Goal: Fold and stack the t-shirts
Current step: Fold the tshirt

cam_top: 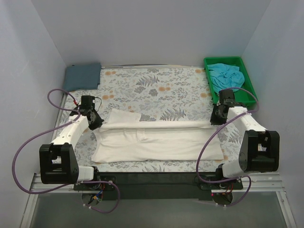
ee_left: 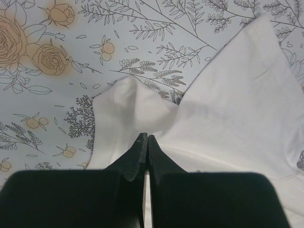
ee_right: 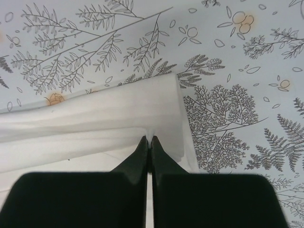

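Note:
The cream-white t-shirt (cam_top: 156,140) lies spread lengthwise across the near middle of the floral table cover, its far edge folded over into a long band. No graphic shows. My left gripper (cam_top: 97,122) is shut on the shirt's left far edge (ee_left: 142,109) near the sleeve. My right gripper (cam_top: 214,118) is shut on the folded band's right end (ee_right: 142,114). The slate blue-grey t-shirt (cam_top: 82,76) lies folded at the far left corner. The turquoise t-shirt (cam_top: 226,76) sits crumpled in the green bin.
A green plastic bin (cam_top: 249,78) stands at the far right, just behind my right arm. The floral table cover (cam_top: 161,88) spans the table. Grey walls close in on three sides. Purple cables loop beside both arms.

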### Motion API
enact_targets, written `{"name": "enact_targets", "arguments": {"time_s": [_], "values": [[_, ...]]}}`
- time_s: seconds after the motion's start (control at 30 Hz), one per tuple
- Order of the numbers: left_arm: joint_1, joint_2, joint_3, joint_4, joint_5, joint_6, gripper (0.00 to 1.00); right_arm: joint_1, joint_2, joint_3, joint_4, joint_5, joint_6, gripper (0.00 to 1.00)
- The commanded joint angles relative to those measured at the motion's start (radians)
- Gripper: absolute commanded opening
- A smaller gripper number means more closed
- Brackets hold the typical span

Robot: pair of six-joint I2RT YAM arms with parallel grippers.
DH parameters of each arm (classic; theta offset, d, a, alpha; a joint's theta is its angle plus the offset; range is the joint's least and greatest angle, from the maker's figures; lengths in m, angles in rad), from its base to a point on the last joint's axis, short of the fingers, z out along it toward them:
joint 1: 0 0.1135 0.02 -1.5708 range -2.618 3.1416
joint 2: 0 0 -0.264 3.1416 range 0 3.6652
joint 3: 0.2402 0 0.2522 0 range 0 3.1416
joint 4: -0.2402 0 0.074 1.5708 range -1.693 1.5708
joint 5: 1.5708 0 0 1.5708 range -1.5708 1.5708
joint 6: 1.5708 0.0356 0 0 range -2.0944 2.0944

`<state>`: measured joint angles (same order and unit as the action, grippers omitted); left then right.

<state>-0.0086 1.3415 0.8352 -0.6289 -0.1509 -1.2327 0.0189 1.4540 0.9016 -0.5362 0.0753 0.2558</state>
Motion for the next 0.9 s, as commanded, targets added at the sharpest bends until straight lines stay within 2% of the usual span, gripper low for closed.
{"name": "enact_targets", "arguments": {"time_s": [0.0, 0.33, 0.63, 0.7, 0.77, 0.87], "values": [[0.007, -0.061, 0.027, -0.025, -0.045, 0.001, 0.0, -0.008, -0.046, 0.06, -0.021, 0.072, -0.027, 0.01], [0.007, -0.082, -0.027, -0.045, -0.012, -0.047, 0.0, -0.008, -0.04, 0.014, -0.038, 0.106, -0.026, 0.01], [0.007, 0.005, -0.028, -0.092, 0.091, -0.123, 0.0, -0.008, 0.062, -0.016, -0.047, 0.096, 0.01, 0.01], [0.006, 0.011, -0.031, -0.101, 0.1, -0.132, 0.0, -0.008, 0.065, -0.024, -0.047, 0.095, 0.011, 0.03], [0.007, 0.024, -0.031, -0.104, 0.117, -0.134, 0.02, -0.008, 0.066, -0.033, -0.047, 0.089, 0.013, 0.14], [0.007, 0.03, -0.033, -0.117, 0.123, -0.139, 0.15, -0.01, 0.054, -0.046, -0.057, 0.093, 0.016, 0.19]]}}
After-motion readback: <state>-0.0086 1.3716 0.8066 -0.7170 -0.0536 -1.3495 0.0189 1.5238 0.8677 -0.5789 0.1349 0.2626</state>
